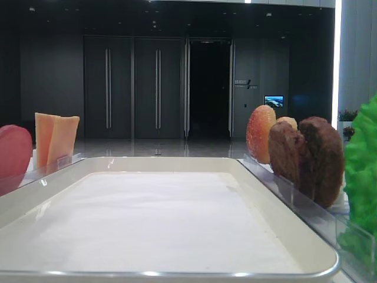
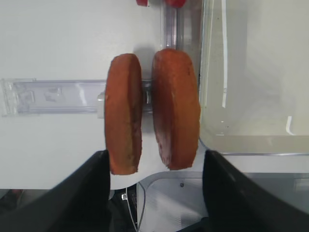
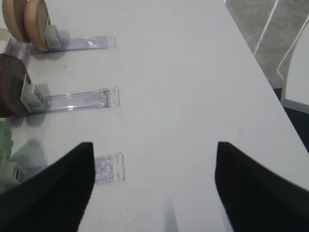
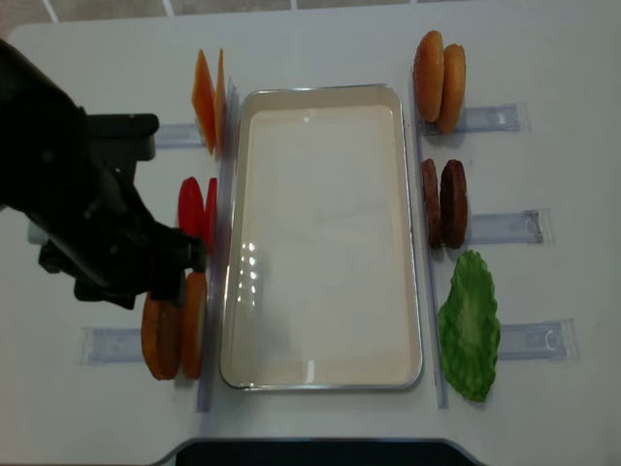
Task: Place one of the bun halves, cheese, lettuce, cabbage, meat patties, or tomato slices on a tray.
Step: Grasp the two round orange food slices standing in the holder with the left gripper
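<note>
Two orange-brown bun halves (image 2: 149,121) (image 4: 175,328) stand on edge in a clear rail left of the white tray (image 4: 320,374) (image 1: 177,162). My left gripper (image 2: 154,162) is open, its fingers straddling the near ends of both halves. My right gripper (image 3: 154,145) is open over bare table, holding nothing. Cheese (image 4: 208,97) and tomato slices (image 4: 199,209) stand left of the tray. More bun halves (image 4: 439,68), meat patties (image 4: 444,204) and lettuce (image 4: 469,325) are on its right. Cabbage is out of view.
Clear plastic rails (image 3: 82,100) (image 4: 505,225) stick out sideways from each food pair. The left arm (image 4: 78,214) covers much of the left side. The table's right edge (image 3: 260,67) lies near the right gripper, and the front edge (image 2: 72,186) lies under the left one.
</note>
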Robot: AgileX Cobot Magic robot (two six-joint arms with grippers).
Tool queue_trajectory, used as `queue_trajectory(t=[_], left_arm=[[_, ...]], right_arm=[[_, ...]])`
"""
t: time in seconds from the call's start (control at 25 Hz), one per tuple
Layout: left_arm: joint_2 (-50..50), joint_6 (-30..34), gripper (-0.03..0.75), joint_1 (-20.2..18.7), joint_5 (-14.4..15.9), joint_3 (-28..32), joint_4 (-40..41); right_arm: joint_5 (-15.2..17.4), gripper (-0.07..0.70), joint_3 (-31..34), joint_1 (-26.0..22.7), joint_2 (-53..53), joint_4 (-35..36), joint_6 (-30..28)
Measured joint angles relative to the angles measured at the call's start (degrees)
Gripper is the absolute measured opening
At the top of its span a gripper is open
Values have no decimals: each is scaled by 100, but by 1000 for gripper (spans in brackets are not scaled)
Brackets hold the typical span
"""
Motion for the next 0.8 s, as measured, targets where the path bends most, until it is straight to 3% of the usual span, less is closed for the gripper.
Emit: queue_trajectory(t=[0.36,0.8], left_arm=[[681,-182,463,-324,-170,-205,16],[1078,-196,463,-344,-194,-216,-32]], right_arm=[[0,524,0,0,0,0,0],[0,524,0,0,0,0,0]])
